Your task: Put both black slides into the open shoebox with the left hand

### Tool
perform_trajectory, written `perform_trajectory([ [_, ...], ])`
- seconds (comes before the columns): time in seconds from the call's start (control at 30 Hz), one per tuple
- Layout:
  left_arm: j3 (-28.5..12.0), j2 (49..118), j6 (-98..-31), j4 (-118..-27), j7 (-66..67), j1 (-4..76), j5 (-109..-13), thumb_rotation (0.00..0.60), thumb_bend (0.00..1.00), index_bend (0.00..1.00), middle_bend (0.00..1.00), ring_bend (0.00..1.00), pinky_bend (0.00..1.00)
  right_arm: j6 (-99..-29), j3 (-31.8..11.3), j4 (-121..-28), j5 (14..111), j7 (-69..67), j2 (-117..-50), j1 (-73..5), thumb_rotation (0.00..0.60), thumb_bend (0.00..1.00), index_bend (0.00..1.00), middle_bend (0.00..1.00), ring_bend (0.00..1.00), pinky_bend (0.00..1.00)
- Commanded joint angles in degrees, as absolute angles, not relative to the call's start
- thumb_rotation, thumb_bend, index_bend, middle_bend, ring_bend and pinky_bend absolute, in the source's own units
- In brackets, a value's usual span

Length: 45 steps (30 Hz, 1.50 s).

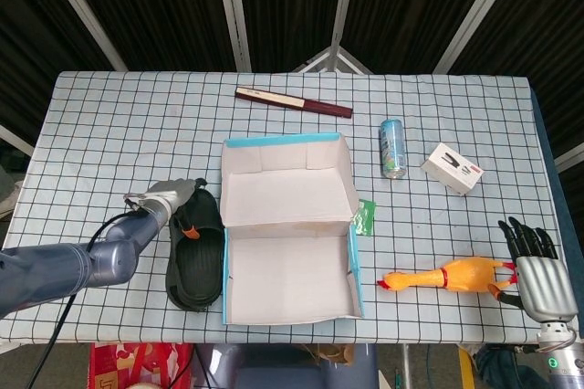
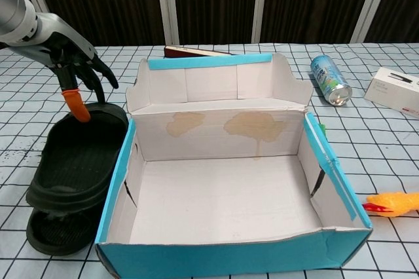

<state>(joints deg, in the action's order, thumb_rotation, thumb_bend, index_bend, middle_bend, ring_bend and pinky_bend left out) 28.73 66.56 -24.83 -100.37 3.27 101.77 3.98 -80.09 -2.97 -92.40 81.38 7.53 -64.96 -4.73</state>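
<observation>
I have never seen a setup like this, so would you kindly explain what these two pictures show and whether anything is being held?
This is a two-armed robot with human-like hands, working at a checked table. One picture looks down from its head, the other forward from its chest. Its left hand is at the back end of two stacked black slides, fingers reaching down onto the upper one; whether it grips it I cannot tell. The right hand hovers open at the table's corner. Beside the slides stands an open shoebox. Also there: a rubber chicken, a can, a small white box and a dark red flat object.
</observation>
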Motion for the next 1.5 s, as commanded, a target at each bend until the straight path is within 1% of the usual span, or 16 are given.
perform_trajectory([
  [0.03, 28.9, 67.1, -24.7, -100.0, 3.3, 102.0, 4.4, 0.600, 0.13, 0.05, 0.19, 0.02, 0.15, -80.0, -3.0, -92.3, 81.3, 7.6, -65.0, -4.8, 0.600, 0.16, 0.00, 0.05, 0.09, 0.07],
  [0.33, 29.4, 68.4, -25.2, -99.5, 3.4, 102.8, 5.4, 0.600, 0.14, 0.05, 0.23, 0.06, 0.18, -79.8, -3.0, -92.3, 81.2, 7.7, -65.1, -4.9, 0.600, 0.16, 0.00, 0.05, 0.09, 0.07],
  [0.63, 29.3, 67.9, -26.2, -100.3, 3.4, 103.2, 5.8, 0.600, 0.18, 0.07, 0.28, 0.10, 0.21, -79.9, -3.0, -92.3, 81.2, 7.7, -65.0, -4.8, 0.600, 0.16, 0.00, 0.05, 0.09, 0.07],
  [0.73, 29.1, 67.8, -26.3, -100.5, 3.3, 103.3, 6.0, 0.600, 0.21, 0.08, 0.30, 0.12, 0.23, -79.9, -3.0, -92.4, 81.2, 7.8, -65.0, -4.8, 0.600, 0.16, 0.00, 0.05, 0.09, 0.07],
  [0.9, 28.9, 67.9, -27.4, -100.6, 3.4, 103.1, 6.5, 0.600, 0.31, 0.11, 0.36, 0.17, 0.27, -79.7, -3.0, -92.5, 80.8, 7.8, -64.9, -4.8, 0.600, 0.16, 0.00, 0.05, 0.09, 0.07],
  [1.03, 28.9, 67.5, -28.0, -100.9, 3.7, 103.1, 6.9, 0.600, 0.36, 0.13, 0.39, 0.20, 0.29, -79.6, -3.0, -92.6, 80.7, 7.8, -64.8, -4.8, 0.600, 0.16, 0.00, 0.05, 0.09, 0.07],
  [1.17, 28.9, 66.3, -28.6, -101.8, 4.2, 103.4, 7.1, 0.600, 0.40, 0.16, 0.43, 0.24, 0.31, -79.5, -3.0, -92.8, 80.4, 7.9, -64.8, -4.8, 0.600, 0.16, 0.00, 0.05, 0.09, 0.07],
  [1.3, 29.2, 64.5, -29.6, -103.4, 4.8, 103.6, 7.1, 0.600, 0.41, 0.18, 0.47, 0.27, 0.33, -79.6, -3.0, -93.0, 80.4, 8.1, -64.8, -4.8, 0.600, 0.16, 0.00, 0.05, 0.09, 0.07],
  [1.5, 29.4, 60.3, -31.2, -106.3, 5.6, 104.0, 6.6, 0.600, 0.42, 0.20, 0.48, 0.28, 0.33, -79.5, -3.0, -93.2, 80.2, 8.4, -64.8, -4.8, 0.600, 0.16, 0.00, 0.05, 0.09, 0.07],
])
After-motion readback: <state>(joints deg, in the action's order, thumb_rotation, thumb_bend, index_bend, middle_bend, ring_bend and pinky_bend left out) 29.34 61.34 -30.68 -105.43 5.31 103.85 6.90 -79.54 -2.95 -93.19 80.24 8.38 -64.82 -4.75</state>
